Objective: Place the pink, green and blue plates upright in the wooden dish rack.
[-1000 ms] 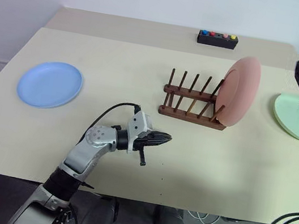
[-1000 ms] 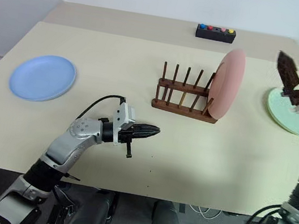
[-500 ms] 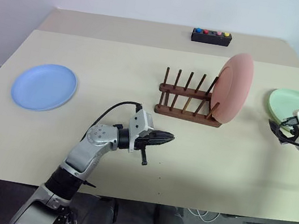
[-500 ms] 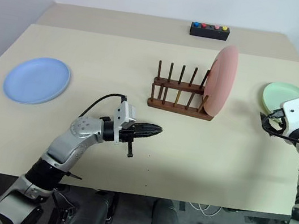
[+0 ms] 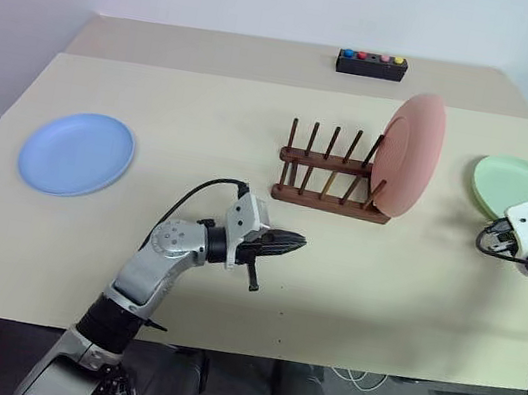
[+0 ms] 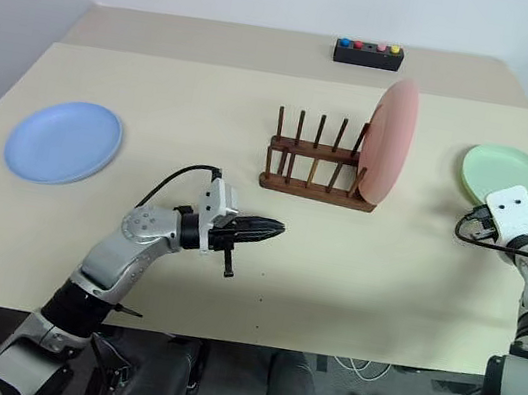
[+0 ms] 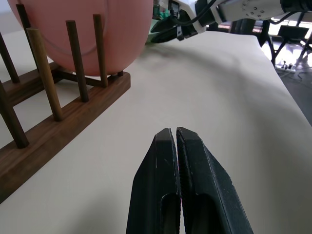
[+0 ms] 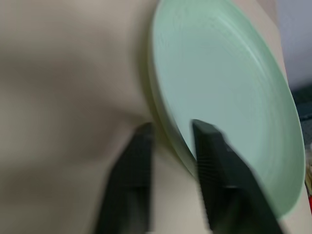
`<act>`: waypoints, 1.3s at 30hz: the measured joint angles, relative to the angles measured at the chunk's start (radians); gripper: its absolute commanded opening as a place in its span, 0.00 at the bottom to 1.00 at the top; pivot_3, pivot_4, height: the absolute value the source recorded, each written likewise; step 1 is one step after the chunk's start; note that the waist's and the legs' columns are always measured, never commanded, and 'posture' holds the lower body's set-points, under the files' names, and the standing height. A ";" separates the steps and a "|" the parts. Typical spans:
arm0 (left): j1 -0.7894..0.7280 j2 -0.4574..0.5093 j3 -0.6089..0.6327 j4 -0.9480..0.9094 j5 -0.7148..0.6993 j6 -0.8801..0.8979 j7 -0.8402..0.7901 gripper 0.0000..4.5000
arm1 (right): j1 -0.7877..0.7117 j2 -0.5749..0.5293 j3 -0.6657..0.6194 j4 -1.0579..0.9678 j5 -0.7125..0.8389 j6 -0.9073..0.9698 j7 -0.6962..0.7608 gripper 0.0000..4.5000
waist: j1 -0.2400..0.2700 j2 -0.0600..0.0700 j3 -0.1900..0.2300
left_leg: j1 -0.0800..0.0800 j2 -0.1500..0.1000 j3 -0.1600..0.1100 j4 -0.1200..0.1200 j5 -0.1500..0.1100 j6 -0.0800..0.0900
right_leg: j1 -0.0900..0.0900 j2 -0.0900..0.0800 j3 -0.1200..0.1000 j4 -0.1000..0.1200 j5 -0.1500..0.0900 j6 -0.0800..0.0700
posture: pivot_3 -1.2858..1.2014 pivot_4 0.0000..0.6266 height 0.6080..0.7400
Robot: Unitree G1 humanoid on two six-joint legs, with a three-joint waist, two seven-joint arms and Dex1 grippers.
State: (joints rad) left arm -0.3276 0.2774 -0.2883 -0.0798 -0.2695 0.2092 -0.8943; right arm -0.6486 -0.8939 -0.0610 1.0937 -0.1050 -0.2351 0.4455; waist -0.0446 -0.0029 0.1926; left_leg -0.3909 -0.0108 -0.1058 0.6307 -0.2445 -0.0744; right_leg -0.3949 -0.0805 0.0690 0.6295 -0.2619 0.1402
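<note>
Green plate [image 8: 229, 92] sits with its rim between your right gripper's closing fingers, while your left gripper [image 7: 175, 139] stays closed and empty

My two head views look forward and down on the table [image 5: 257, 115] from above its near edge, far enough back to take in its whole width. They share nearly the same scene, slightly offset sideways. My left wrist view sits low, close over the tabletop, facing along its closed fingers [image 7: 165, 185] toward the rack [image 7: 63, 117] and the pink plate [image 7: 97, 24], with the right gripper [image 7: 168, 27] far behind. My right wrist view is very near the green plate [image 8: 229, 97] rim, also seen from the head.
</note>
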 measured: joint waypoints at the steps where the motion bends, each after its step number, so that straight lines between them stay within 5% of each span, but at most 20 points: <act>1: 0.000 0.000 0.000 0.000 0.000 0.000 0.001 0.02 | 0.002 0.003 0.002 -0.002 -0.005 -0.010 -0.011 0.01 | 0.000 0.000 0.000 | 0.000 0.000 0.000 0.000 0.000 0.000 | 0.000 0.000 0.000 0.000 0.000 0.000 | 0.52 0.24 0.96; 13: 0.000 0.003 -0.002 -0.001 0.000 0.001 0.001 0.02 | 0.057 0.012 0.020 -0.039 -0.050 -0.063 -0.076 0.01 | 0.000 0.000 0.000 | 0.000 0.000 0.000 0.000 0.000 0.000 | 0.000 0.000 0.000 0.000 0.000 0.000 | 0.52 0.24 0.96; 17: 0.000 0.004 -0.002 -0.001 0.000 0.001 0.001 0.02 | 0.057 0.013 0.001 -0.056 -0.017 -0.055 -0.038 0.28 | 0.000 0.000 0.000 | 0.000 0.000 0.000 0.000 0.000 0.000 | 0.000 0.000 0.000 0.000 0.000 0.000 | 0.52 0.24 0.96; 23: 0.000 0.002 -0.004 -0.001 0.000 0.001 0.001 0.02 | -0.011 0.002 -0.001 -0.043 -0.010 -0.023 -0.039 0.95 | 0.000 0.000 0.000 | 0.000 0.000 0.000 0.000 0.000 0.000 | 0.000 0.000 0.000 0.000 0.000 0.000 | 0.52 0.24 0.96; 35: 0.000 -0.004 -0.005 0.000 0.000 0.001 0.007 0.02 | -0.119 -0.008 0.003 0.148 -0.049 0.063 -0.089 0.95 | -0.002 0.000 0.000 | 0.000 0.000 0.000 0.000 0.000 0.000 | 0.000 0.000 0.000 0.000 0.000 0.000 | 0.52 0.24 0.96; 39: 0.000 -0.003 -0.005 0.000 0.000 0.001 0.008 0.02 | -0.119 -0.008 0.005 0.151 -0.051 0.065 -0.087 0.68 | 0.000 0.000 0.000 | 0.000 0.000 0.000 0.000 0.000 0.000 | 0.001 0.000 0.000 0.000 0.000 0.000 | 0.52 0.24 0.96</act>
State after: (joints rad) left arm -0.3277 0.2746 -0.2933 -0.0802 -0.2691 0.2103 -0.8861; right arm -0.7680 -0.9021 -0.0560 1.2446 -0.1556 -0.1701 0.3587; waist -0.0450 -0.0028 0.1925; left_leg -0.3906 -0.0110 -0.1059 0.6309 -0.2445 -0.0743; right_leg -0.3943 -0.0805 0.0692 0.6296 -0.2618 0.1402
